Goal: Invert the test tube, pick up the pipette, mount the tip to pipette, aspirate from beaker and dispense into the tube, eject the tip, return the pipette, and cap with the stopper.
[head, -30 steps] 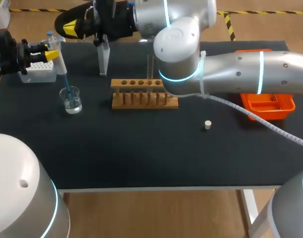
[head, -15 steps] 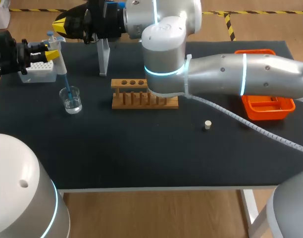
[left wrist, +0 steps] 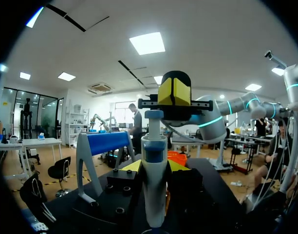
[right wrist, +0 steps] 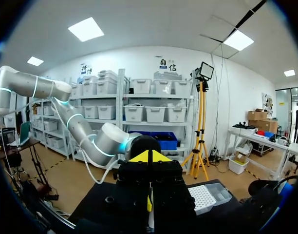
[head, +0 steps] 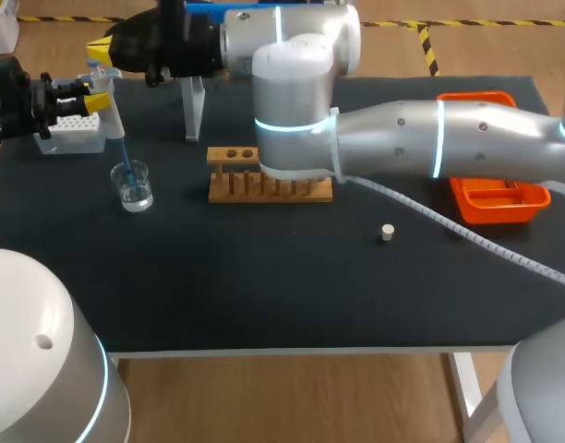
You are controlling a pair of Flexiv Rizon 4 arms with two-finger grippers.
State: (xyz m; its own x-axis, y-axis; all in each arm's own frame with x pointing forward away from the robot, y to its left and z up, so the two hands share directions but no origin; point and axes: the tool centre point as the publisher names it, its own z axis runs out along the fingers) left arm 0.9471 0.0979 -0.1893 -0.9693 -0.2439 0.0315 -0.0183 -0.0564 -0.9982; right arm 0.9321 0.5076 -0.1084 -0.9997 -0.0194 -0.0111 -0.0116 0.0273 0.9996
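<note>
The pipette [head: 107,103] is held upright over the table's far left corner, pinched at its body between the two fingers of the left gripper [head: 93,95]. Its blue tip [head: 126,163] is dipped into the small glass beaker [head: 133,185]. The right arm is stretched across the table. The right gripper [head: 102,47], yellow fingertips pressed together with nothing between them, is poised just above the plunger [left wrist: 154,115].

The pipette is judged light, rigid and smooth, so it is best gripped around the thick body, as here. The sprung plunger is best pressed squarely from above. The push-fitted tip could be knocked loose against the glass, and the beaker looks light enough to be tipped.

The test tube cannot be made out and is possibly hidden behind the right arm, which covers part of the wooden rack [head: 232,157]. The stopper [head: 387,233] is left lying alone, well apart from the rack.
</note>
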